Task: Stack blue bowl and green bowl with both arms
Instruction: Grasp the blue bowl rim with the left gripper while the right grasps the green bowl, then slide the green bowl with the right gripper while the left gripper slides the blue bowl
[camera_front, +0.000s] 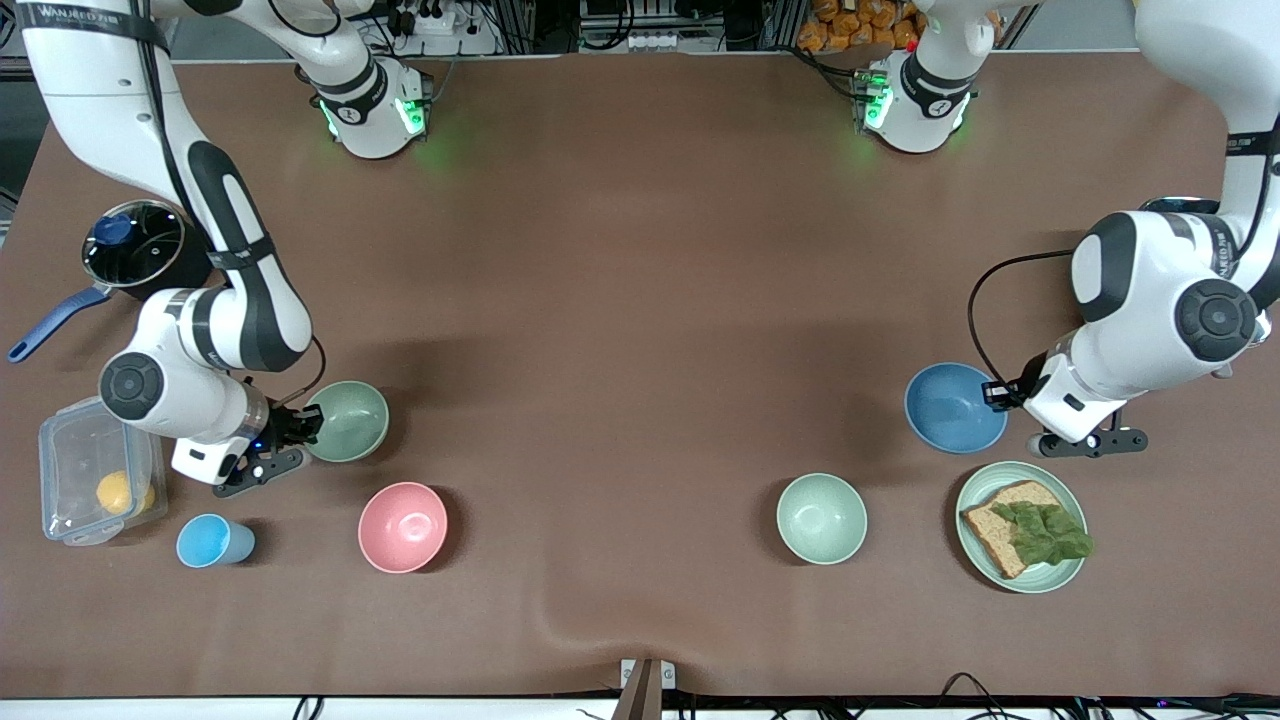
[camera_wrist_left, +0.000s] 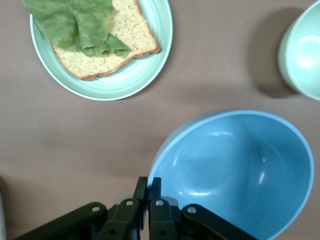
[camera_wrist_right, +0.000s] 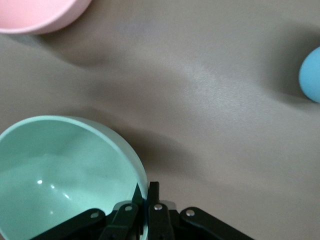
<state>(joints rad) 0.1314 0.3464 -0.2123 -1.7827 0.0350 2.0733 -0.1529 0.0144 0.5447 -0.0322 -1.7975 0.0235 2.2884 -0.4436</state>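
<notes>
Both rims pinched: left gripper (camera_wrist_left: 148, 186) clamps the blue bowl (camera_front: 955, 407), right gripper (camera_wrist_right: 145, 192) clamps the green bowl (camera_front: 347, 420). Bowls look tilted, possibly lifting. Well apart at opposite table ends; stacking not started.

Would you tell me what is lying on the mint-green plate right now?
On the plate lies a slice of brown bread topped with a green lettuce leaf. The leaf covers part of the slice, so nothing under it shows.

We look down from high on the worktop (camera_front: 640, 300). Two wrist cameras look closely down at bowl rims.
</notes>
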